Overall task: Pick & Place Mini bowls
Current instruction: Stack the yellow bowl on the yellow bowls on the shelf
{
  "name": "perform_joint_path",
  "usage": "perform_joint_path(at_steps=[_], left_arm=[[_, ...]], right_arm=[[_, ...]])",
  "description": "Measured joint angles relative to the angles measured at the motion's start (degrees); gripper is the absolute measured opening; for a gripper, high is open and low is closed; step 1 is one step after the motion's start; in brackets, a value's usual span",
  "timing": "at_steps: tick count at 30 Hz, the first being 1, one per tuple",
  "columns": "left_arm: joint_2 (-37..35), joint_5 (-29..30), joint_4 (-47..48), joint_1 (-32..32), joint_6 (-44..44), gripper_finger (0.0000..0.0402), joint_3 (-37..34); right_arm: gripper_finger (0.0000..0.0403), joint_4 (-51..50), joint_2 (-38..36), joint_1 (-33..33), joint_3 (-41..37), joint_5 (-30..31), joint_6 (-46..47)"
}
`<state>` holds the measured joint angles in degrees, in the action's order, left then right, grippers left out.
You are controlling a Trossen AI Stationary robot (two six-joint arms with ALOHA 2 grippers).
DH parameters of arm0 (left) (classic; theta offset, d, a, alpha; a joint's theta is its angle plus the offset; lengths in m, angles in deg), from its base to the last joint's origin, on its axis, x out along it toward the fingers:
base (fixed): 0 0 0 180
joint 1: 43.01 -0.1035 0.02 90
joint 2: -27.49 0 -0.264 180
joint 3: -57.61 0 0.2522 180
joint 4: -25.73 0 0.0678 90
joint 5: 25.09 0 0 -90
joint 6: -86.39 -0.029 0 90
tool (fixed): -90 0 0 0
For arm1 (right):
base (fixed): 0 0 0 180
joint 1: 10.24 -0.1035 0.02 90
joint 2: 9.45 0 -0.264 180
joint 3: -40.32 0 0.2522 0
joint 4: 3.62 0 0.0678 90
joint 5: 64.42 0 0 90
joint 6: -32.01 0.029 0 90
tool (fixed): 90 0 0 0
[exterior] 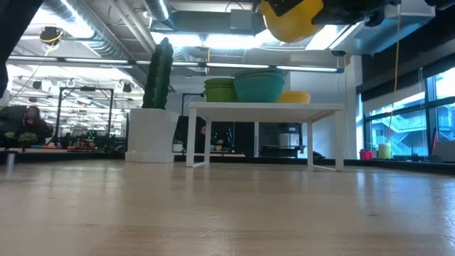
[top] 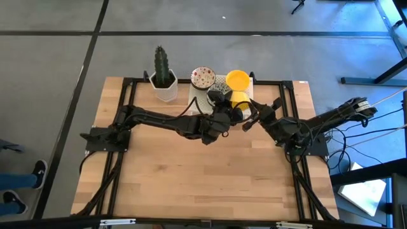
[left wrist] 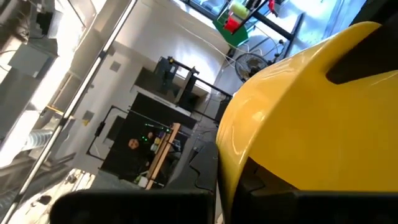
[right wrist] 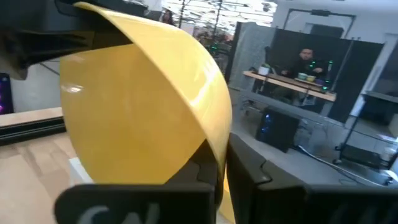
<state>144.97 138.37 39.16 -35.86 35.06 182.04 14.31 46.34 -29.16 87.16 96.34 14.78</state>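
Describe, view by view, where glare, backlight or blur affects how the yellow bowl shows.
Low view: ceiling lights backlight the yellow bowl, cut off by the picture's top edge. Left wrist view: white highlights streak its glossy surface. Right wrist view: it fills the foreground, softly blurred. High view: even light, no glare.

Yellow mini bowl point(top: 240, 99) aloft, tilted; others point(exterior: 245, 88) stacked on rack.

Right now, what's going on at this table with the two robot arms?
Both arms meet above the table's far middle, handing over a yellow mini bowl. The left claw is shut on it, and the right claw grips its rim too. Behind them, a white rack carries another yellow bowl and a red-speckled bowl, beside a potted cactus.
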Motion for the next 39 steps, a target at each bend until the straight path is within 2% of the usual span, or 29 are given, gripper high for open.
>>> perform_joint_path(at_steps=[8,12,16,20,24,29,32,34,36,37,39], left_arm=[[0.0,-1.6,0.0,0.1,2.0,0.0015,0.0],[0.0,-4.1,-1.1,1.0,1.5,0.0049,0.0],[0.1,-9.2,-4.4,2.3,-1.2,0.0096,0.0],[0.1,-8.3,-6.4,3.9,-4.1,0.0143,0.0],[0.1,-0.2,-5.3,6.4,-9.4,0.0174,0.0],[-4.2,2.8,10.4,12.1,-7.5,0.0183,0.0],[-9.1,5.6,21.3,16.1,-0.5,0.0179,0.0],[-12.6,8.4,31.1,18.7,7.5,0.0173,0.0],[-16.9,8.5,42.2,21.6,18.4,0.0164,0.0],[-19.3,6.6,47.7,23.2,24.9,0.0157,0.0],[-24.3,-2.3,58.0,25.7,39.3,0.0139,0.1]], right_arm=[[0.0012,0.1,0.0,0.5,0.0,1.4,-1.1],[0.0003,-0.1,0.0,0.6,0.0,0.8,-1.1],[0.0002,-0.5,0.1,2.0,0.0,-2.6,-1.7],[0.0002,0.3,0.0,2.8,0.0,-4.6,-1.9],[0.0002,-0.1,0.2,3.2,0.0,-5.0,-2.2],[0.0002,-0.5,0.1,3.3,-0.1,-3.9,-3.3],[0.0001,-0.7,0.1,3.3,-0.1,-3.9,-3.8],[0.0001,-1.1,0.1,3.3,-0.1,-3.8,-4.3],[0.0001,-1.0,0.1,2.9,-0.1,-3.7,-4.7],[0.0001,-1.0,0.1,2.7,-0.1,-3.8,-5.0],[0.0001,-1.0,0.1,2.1,-0.1,-4.5,-5.3]])
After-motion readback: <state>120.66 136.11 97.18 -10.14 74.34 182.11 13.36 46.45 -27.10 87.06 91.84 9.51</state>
